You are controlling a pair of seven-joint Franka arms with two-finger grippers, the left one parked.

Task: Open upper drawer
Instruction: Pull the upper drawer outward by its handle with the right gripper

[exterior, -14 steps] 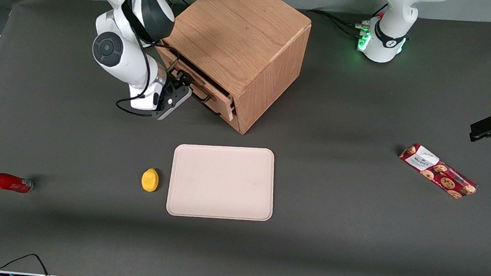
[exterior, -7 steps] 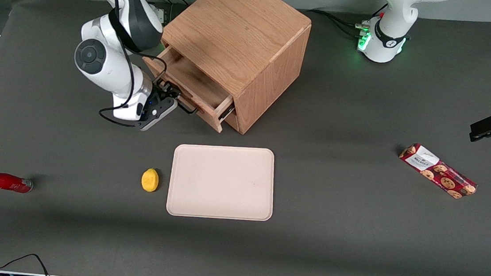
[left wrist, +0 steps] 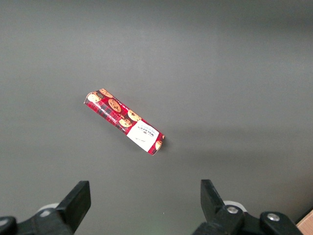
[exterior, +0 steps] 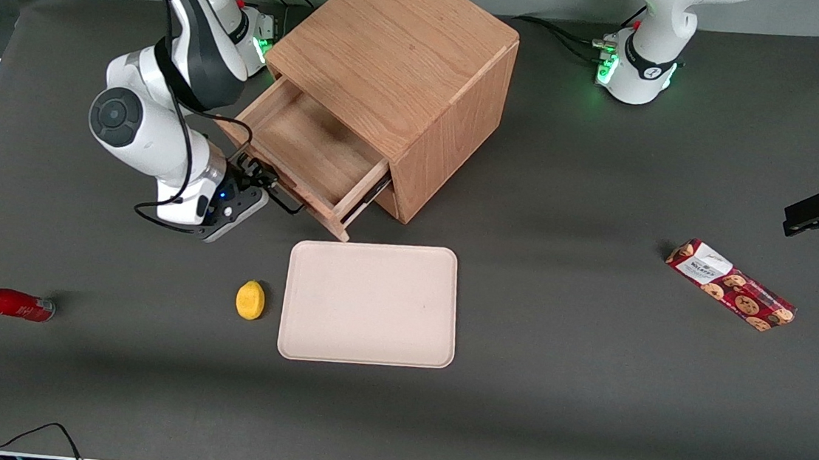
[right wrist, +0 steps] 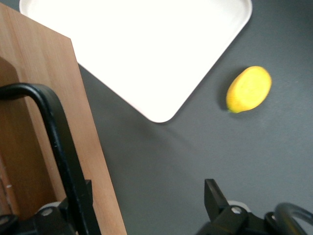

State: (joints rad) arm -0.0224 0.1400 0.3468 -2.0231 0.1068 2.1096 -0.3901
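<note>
Upper drawer [exterior: 313, 149] is pulled well out of the cabinet [exterior: 403, 51], in the upper-middle of the front view. Its tray body shows, and its front panel points down-frame toward the working arm's end of the table [exterior: 585, 423].

End effector [exterior: 260, 178] is right at the drawer front, at handle height, on the side toward the working arm's end. Its body sits high over the table, nearer the camera than the cabinet.

Wrist view: end effector [right wrist: 145, 196] has its fingers spread wide and is not pinching anything. The black bar handle [right wrist: 58, 142] runs along the wood drawer front [right wrist: 93, 147] and crosses one finger [right wrist: 80, 198]. Whether bar and finger actually touch, can't tell. The other finger is well clear of the handle, over bare table. In the front view the handle [exterior: 286, 203] shows just beside the fingertips.

Rest of the table:
- The tray [exterior: 370, 303] is mid-frame, nearer the camera than the drawer, and its corner is close to the drawer's front corner.
- The lemon [exterior: 250, 299] is just beside the tray, on the working arm's side. Both also show in the wrist view: tray [right wrist: 146, 49], lemon [right wrist: 248, 89].
- The red bottle [exterior: 6, 303] lies on its side far toward the working arm's end.
- The cookie pack [exterior: 731, 285] lies flat toward the parked arm's end, and the left wrist view sees it too [left wrist: 124, 121].
</note>
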